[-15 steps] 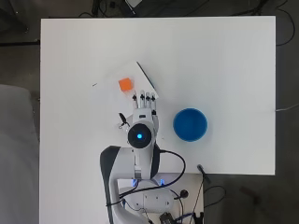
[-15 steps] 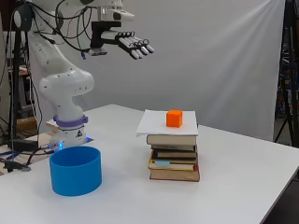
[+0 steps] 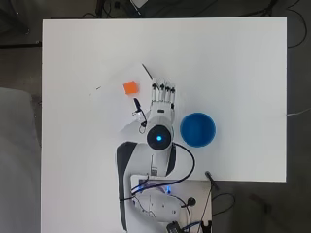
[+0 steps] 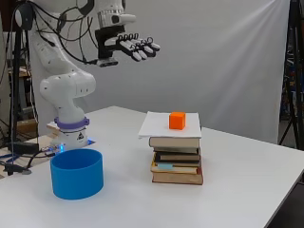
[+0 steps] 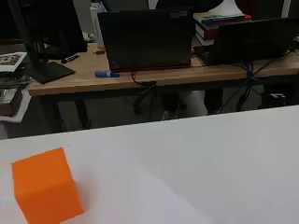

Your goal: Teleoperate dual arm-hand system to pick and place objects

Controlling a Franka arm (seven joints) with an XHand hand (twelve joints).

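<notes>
hand [image 4: 124, 46] wide, empty, high left of frame; drop it onto orange cube [image 4: 177, 120] (atop book stack [image 4: 175, 159]), pinch sides.

no legible text, book spines [image 4: 175, 161] too small to read, orange cube [image 4: 177, 120] unmarked

I saw the orange cube [image 4: 177, 120] sitting upright on the book stack [image 4: 176, 159], with the blue bowl [image 4: 77, 173] at its four o'clock overhead.
</notes>
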